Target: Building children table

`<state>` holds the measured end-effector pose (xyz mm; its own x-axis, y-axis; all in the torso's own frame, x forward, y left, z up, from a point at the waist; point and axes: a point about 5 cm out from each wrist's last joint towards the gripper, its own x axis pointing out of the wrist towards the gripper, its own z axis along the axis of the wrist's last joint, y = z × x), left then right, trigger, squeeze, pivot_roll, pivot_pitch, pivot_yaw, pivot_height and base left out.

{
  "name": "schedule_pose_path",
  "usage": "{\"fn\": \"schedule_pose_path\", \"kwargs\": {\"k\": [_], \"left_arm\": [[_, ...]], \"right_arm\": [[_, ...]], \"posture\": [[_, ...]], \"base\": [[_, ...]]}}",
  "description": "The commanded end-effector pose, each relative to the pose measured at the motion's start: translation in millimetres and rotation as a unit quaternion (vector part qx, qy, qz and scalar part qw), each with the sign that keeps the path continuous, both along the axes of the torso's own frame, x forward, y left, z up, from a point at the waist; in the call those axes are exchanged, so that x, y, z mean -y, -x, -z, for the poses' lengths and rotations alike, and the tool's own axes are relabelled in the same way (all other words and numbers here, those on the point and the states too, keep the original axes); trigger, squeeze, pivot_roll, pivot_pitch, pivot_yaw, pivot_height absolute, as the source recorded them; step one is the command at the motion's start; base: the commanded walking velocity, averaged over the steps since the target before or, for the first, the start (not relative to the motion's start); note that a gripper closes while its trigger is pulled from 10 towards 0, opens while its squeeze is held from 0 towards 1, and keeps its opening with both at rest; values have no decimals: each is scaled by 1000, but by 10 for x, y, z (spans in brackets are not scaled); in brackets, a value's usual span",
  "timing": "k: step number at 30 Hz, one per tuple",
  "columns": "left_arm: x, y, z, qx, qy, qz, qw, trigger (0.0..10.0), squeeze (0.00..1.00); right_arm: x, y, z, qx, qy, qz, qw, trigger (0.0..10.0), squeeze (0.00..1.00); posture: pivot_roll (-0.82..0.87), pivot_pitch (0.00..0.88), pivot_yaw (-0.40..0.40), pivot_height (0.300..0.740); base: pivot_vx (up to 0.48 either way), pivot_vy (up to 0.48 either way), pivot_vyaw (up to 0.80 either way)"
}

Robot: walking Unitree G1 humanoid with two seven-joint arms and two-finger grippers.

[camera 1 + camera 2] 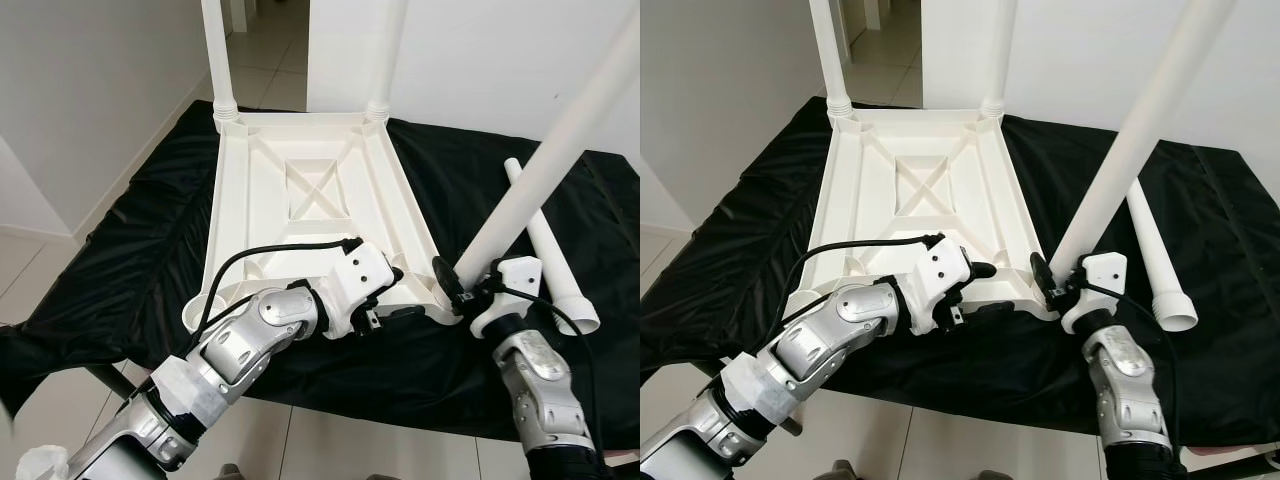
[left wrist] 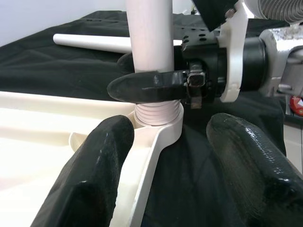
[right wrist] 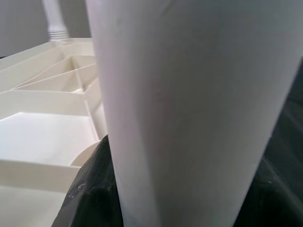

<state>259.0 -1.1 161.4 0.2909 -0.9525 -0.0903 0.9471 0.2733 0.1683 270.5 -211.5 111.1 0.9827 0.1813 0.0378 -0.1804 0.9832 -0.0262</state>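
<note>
The white table top (image 1: 300, 190) lies upside down on a black cloth. Two white legs (image 1: 216, 60) (image 1: 388, 60) stand in its far corners. At the near right corner a third leg (image 1: 560, 140) slants up from the socket, its threaded end (image 2: 156, 113) showing just above the socket. My right gripper (image 1: 455, 283) is shut on this leg just above the thread. My left gripper (image 1: 395, 298) is open, its fingers (image 2: 94, 175) astride the top's near rim beside that corner. A fourth leg (image 1: 548, 250) lies loose on the cloth at the right.
The black cloth (image 1: 130, 260) covers a low table whose near edge runs just under my arms. White walls stand to the left and behind, with a tiled doorway floor (image 1: 270, 60) at the back. Pale floor tiles show below.
</note>
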Motion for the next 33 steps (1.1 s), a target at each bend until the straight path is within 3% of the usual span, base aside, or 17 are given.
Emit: {"fn": "schedule_pose_path", "kwargs": {"k": [1, 9, 15, 17, 23, 24, 28, 33], "left_arm": [[26, 86, -17, -8, -15, 99, 995, 10000, 0], [16, 82, -8, -10, -14, 91, 996, 10000, 0], [9, 70, -13, -9, -13, 86, 996, 10000, 0], [-5, 67, -10, -11, -14, 83, 996, 10000, 0], [-11, 68, -8, -11, -14, 83, 996, 10000, 0], [-7, 67, -10, -11, -14, 84, 996, 10000, 0], [-3, 66, -15, -10, -14, 85, 996, 10000, 0], [9, 83, -12, -11, -13, 89, 996, 10000, 0]], "right_arm": [[11, 57, 265, -72, -1, 40, 997, 10000, 0], [-314, 33, 156, -50, -55, 183, 980, 10000, 0], [-500, 54, 111, -36, -79, 201, 976, 10000, 0], [-675, 56, 108, -39, -92, 192, 976, 10000, 0], [-650, 67, 60, -29, -84, 194, 977, 10000, 0], [-630, 75, 44, -26, -81, 196, 977, 10000, 1000], [-613, 85, 15, -15, -88, 188, 978, 10000, 1000], [-419, 98, -94, 25, -74, 173, 982, 10000, 1000]], "posture": [[-12, 0, -13, 740], [-8, 0, -28, 740], [2, 0, -32, 740], [2, 0, -33, 740], [-4, 0, -26, 740], [-4, 0, -26, 740], [-4, 0, -26, 740], [-6, 0, -26, 740]], "base": [[0, 0, 0], [0, 0, 0], [0, 0, 0], [0, 0, 0], [0, 0, 0], [0, 0, 0], [0, 0, 0], [0, 0, 0]]}}
